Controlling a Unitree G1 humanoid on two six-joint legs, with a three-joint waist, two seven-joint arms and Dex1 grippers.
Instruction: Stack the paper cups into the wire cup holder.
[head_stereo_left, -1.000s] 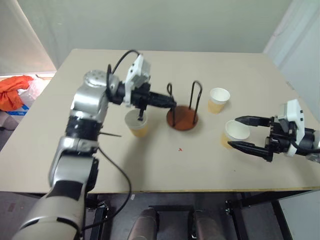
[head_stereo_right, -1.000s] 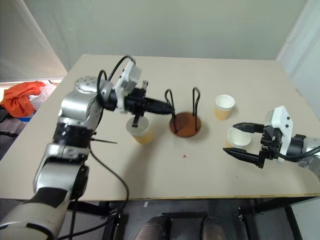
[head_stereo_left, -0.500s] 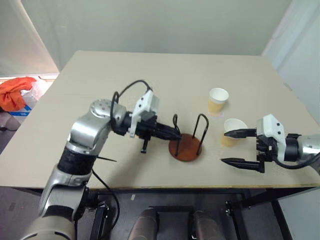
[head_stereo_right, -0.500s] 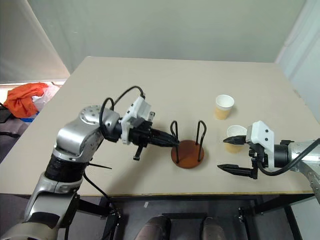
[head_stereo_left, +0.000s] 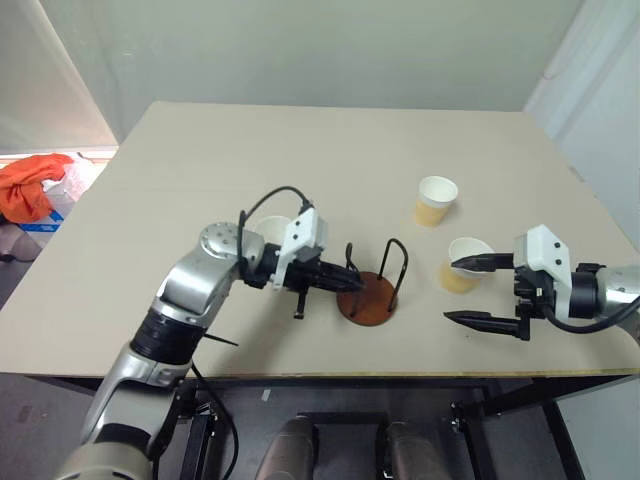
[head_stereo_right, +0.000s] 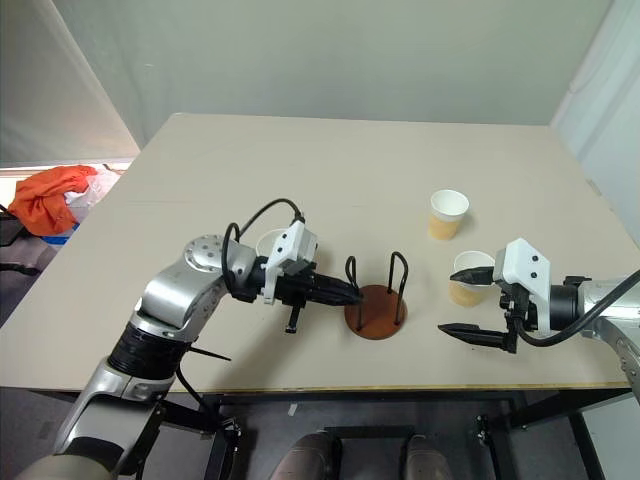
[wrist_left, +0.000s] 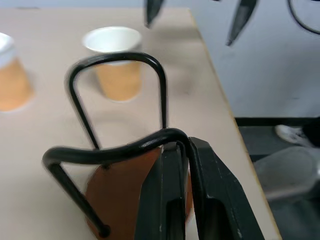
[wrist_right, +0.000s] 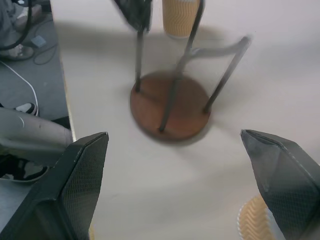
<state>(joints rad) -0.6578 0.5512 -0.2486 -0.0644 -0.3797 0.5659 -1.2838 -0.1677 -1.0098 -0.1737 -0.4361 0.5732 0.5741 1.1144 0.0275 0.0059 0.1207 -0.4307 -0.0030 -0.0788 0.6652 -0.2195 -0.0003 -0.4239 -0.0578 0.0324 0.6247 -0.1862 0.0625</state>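
Observation:
The wire cup holder (head_stereo_left: 372, 304), a reddish-brown disc with two black wire loops, stands near the table's front edge. My left gripper (head_stereo_left: 352, 284) is shut on the top of its nearer loop (wrist_left: 125, 150). One paper cup (head_stereo_left: 268, 228) stands behind my left forearm, partly hidden. A second paper cup (head_stereo_left: 436, 200) is further back on the right. The third paper cup (head_stereo_left: 462, 270) stands just inside the far finger of my right gripper (head_stereo_left: 468, 291), which is open and not gripping it.
The table's front edge (head_stereo_left: 400, 377) runs close below the holder and both grippers. An orange cloth (head_stereo_left: 30, 185) lies off the table to the left. The far half of the tabletop (head_stereo_left: 330, 140) is bare.
My left gripper, holding the loop, has come down and back toward the front edge, dragging the holder with it. The right gripper sank slightly and stays open beside its cup.

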